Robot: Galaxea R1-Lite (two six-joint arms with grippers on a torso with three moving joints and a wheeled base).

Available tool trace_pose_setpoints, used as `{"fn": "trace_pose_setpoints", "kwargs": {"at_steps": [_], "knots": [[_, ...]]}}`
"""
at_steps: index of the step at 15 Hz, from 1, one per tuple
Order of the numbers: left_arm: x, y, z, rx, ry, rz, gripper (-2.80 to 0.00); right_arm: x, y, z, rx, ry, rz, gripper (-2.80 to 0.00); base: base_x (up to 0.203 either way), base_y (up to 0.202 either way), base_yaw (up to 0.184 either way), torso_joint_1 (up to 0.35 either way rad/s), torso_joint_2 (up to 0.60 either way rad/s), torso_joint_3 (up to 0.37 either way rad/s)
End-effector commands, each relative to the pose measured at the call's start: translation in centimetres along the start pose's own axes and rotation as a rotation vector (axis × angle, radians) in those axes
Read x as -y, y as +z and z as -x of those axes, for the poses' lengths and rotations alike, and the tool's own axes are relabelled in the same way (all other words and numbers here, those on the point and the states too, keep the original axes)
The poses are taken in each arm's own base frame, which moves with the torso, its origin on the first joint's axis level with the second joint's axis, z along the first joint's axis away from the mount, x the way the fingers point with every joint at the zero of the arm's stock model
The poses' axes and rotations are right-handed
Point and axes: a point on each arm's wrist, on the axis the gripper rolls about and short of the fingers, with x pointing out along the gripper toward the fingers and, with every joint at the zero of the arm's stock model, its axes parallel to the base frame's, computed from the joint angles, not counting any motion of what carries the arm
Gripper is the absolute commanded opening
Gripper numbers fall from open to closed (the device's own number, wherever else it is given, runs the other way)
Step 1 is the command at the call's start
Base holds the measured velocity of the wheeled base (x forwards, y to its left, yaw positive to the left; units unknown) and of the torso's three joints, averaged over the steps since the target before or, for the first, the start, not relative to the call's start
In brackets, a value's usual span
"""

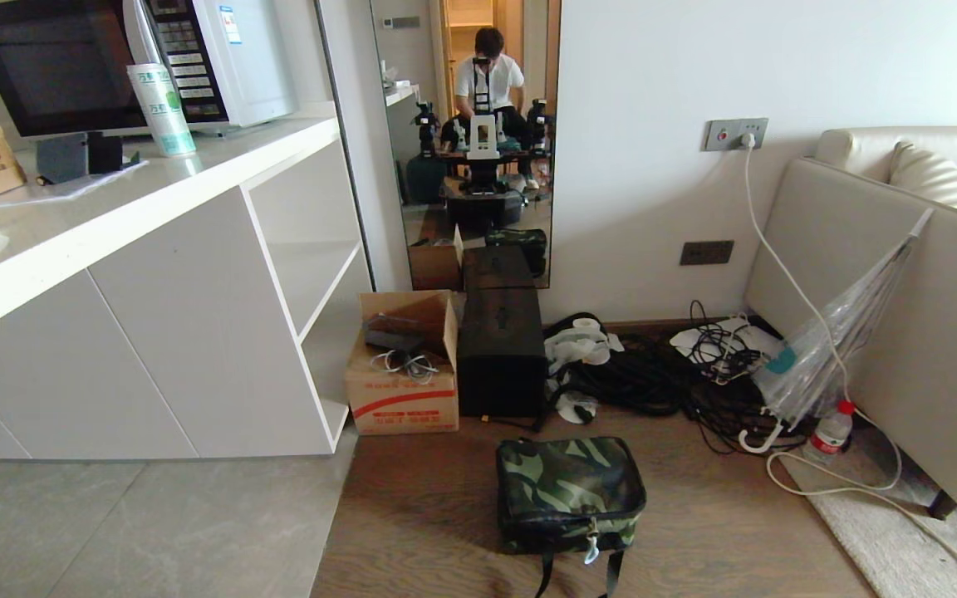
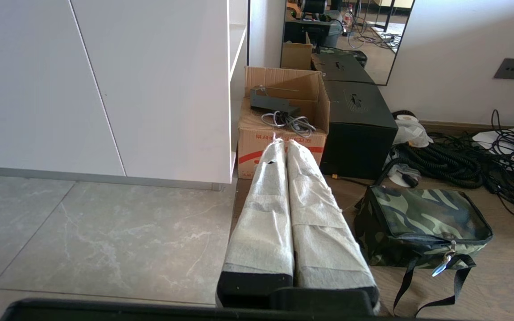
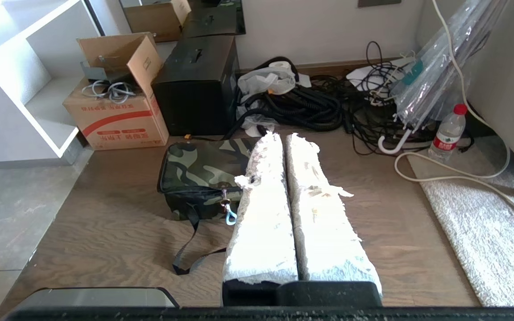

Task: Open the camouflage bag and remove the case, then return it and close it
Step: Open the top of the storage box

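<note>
The camouflage bag lies zipped shut on the wooden floor, its black straps trailing toward me. A zip pull with a light blue loop hangs at its front. The case does not show in any view. My left gripper hangs above the floor to the left of the bag, its white-wrapped fingers pressed together and empty. My right gripper hovers short of the bag, also shut and empty. Neither arm shows in the head view.
Behind the bag stand a red-striped cardboard box and a tall black box. A white cabinet is at left. Cables, an umbrella, a water bottle, a sofa and a rug crowd the right. A mirror reflects a person.
</note>
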Motion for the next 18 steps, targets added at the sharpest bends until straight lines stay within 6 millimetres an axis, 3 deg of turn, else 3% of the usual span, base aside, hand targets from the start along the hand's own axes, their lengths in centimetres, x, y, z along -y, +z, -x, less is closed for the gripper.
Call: {"fn": "trace_pose_setpoints", "kwargs": {"at_steps": [1, 18], "knots": [[-0.01, -0.25, -0.06, -0.009, 0.001, 0.001, -2.80, 0.00, 0.01, -0.01, -0.002, 0.002, 0.000, -2.80, 0.000, 0.000, 0.000, 0.000, 0.00, 0.000], [-0.01, -0.25, -0.06, -0.009, 0.001, 0.000, -2.80, 0.00, 0.01, -0.01, -0.002, 0.002, 0.000, -2.80, 0.000, 0.000, 0.000, 0.000, 0.00, 0.000]]}}
